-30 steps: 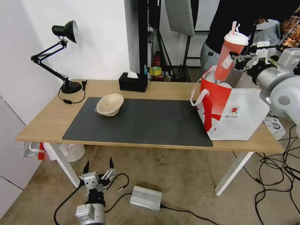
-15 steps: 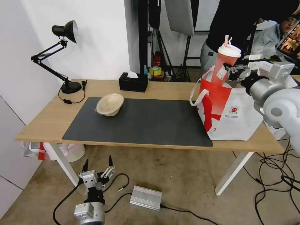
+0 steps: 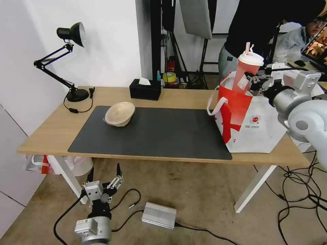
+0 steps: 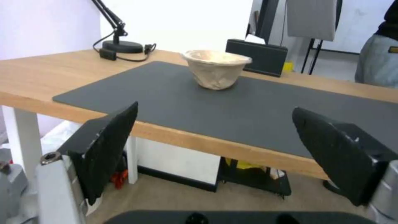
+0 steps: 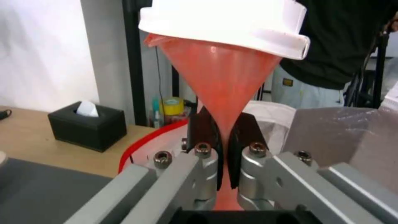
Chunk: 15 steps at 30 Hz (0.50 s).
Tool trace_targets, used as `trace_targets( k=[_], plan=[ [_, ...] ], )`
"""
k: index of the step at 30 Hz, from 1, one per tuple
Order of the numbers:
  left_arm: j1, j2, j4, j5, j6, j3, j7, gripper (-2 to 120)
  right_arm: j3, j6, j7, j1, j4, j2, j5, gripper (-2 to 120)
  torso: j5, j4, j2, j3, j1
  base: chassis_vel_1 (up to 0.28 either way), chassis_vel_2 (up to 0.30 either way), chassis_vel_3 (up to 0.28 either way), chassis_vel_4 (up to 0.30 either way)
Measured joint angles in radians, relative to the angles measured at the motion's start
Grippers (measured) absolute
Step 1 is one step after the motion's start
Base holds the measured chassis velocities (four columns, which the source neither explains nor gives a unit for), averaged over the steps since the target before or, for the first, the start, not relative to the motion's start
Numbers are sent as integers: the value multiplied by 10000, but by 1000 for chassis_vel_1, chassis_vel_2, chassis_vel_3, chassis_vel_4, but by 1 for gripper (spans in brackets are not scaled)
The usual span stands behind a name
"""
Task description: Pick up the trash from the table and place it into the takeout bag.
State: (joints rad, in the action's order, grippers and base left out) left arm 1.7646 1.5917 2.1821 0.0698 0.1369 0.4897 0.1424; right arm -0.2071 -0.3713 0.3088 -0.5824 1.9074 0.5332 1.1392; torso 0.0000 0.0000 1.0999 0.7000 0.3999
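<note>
**Over the bag: our right tool grips the red cup**

From the head camera, our right tool (image 3: 252, 80) pinches the red drink cup (image 3: 246, 72), its base dipping into the open takeout bag (image 3: 252, 124) at the bench's (image 3: 44, 131) right end. Our left tool (image 3: 104, 173) hangs in front of the bench edge, fingers spread and holding nothing. The beige paper bowl (image 3: 119, 113) sits on the dark mat (image 3: 163, 132), near the black tissue box (image 3: 145, 90).

At the left wrist, both dark fingers (image 4: 108, 146) stand wide apart, the paper bowl (image 4: 216, 68) well beyond them.

At the right wrist, the pads (image 5: 202, 130) squeeze the cup (image 5: 222, 81) nearly flat, under its white lid (image 5: 228, 25).
</note>
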Motion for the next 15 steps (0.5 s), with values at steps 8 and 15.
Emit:
trace_targets(
  k=[8, 15],
  plan=[
    [11, -6, 58, 64, 4, 62, -81, 100, -31, 112, -131, 0, 34, -40, 70, 30, 0, 0, 1, 0, 0, 0, 0, 0, 0],
    [23, -29, 190, 149, 14, 112, -176, 100, -91, 135, -167, -19, 65, -122, 119, 57, 0, 0, 0, 0, 0, 0, 0, 0, 0]
  ],
)
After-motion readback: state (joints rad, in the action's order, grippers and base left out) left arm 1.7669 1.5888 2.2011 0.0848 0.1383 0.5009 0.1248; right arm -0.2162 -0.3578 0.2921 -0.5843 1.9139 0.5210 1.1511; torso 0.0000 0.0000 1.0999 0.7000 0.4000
